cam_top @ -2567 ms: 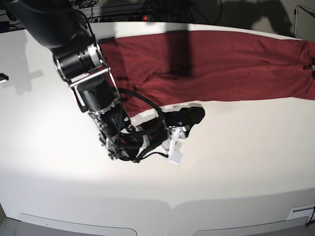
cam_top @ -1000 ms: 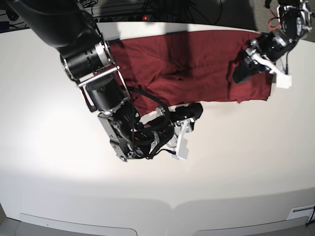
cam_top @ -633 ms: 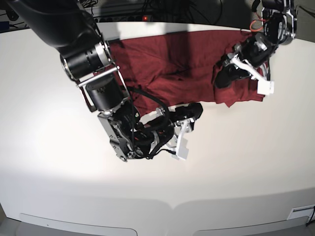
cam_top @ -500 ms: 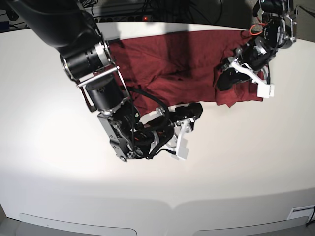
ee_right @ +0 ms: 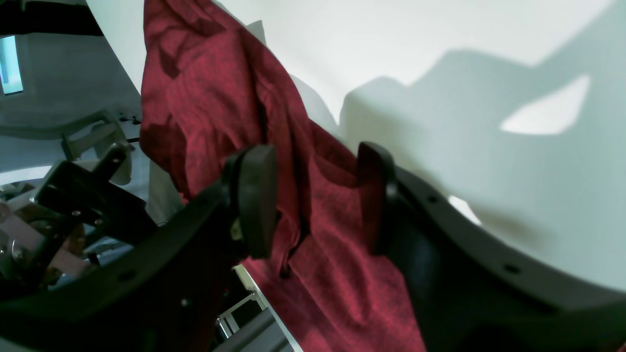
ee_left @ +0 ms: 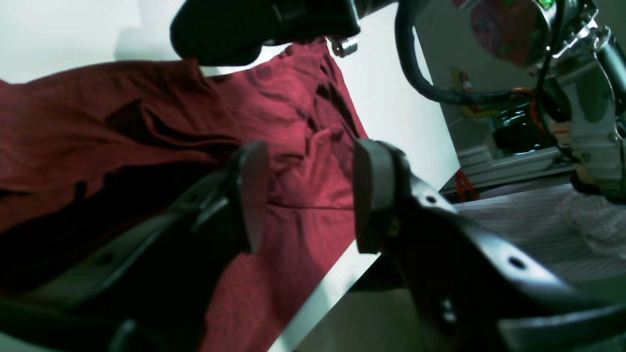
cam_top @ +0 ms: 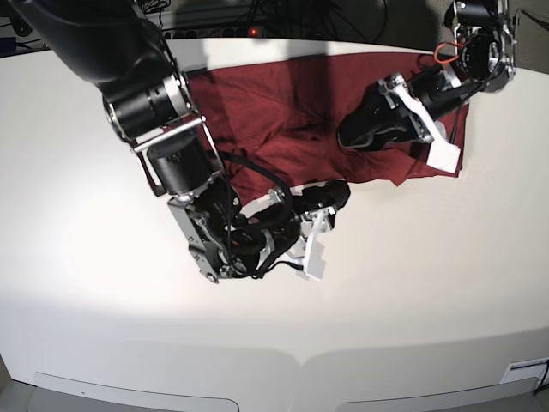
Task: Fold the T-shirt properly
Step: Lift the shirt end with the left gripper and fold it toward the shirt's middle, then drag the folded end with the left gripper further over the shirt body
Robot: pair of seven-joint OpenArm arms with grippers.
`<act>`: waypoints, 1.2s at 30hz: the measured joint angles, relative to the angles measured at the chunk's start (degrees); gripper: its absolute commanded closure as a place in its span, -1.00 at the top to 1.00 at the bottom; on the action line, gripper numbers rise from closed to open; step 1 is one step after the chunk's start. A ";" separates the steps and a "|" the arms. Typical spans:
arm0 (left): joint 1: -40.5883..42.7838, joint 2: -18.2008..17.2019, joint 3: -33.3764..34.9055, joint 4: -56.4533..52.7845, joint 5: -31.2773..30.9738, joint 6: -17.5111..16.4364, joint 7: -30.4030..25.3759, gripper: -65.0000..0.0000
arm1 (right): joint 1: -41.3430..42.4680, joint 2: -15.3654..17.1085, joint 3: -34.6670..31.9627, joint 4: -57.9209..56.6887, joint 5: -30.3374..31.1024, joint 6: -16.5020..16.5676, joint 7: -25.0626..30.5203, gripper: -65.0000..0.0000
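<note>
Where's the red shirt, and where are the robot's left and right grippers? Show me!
T-shirt (ee_left: 288, 278): left wrist view, on its smooth lower part.
Left gripper (ee_left: 310, 195): left wrist view, between its open jaws.
Right gripper (ee_right: 318, 200): right wrist view, between its jaws.

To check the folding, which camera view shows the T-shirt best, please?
The base view: it shows most of the T-shirt across the table, though both arms cover parts. The left wrist view shows creased, layered cloth near the tool; the right wrist view shows only a bunched stretch and one edge.
</note>
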 measured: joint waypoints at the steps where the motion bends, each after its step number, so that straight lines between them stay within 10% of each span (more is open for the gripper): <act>1: -0.20 -0.02 0.00 0.00 -1.22 0.00 0.02 -0.19 | 0.24 0.00 0.00 0.00 0.00 0.00 0.02 -0.17; 13: -1.88 -1.22 -7.41 11.76 6.36 -0.07 1.38 -0.19 | 8.79 10.25 8.68 0.02 9.77 -0.02 -0.07 -0.17; 23: -1.46 -3.89 -13.81 12.46 14.43 1.40 3.13 -0.19 | 7.04 17.99 21.84 -0.02 9.40 0.02 -12.50 -0.17; 31: 2.69 -1.55 -13.79 12.44 14.71 1.29 3.76 -0.19 | 6.99 23.56 24.63 -0.02 9.40 0.02 -12.85 -0.17; 36: 5.44 2.99 -13.79 10.19 25.49 0.98 -5.27 -0.19 | 6.97 24.81 24.63 -0.02 9.40 0.02 -12.92 -0.17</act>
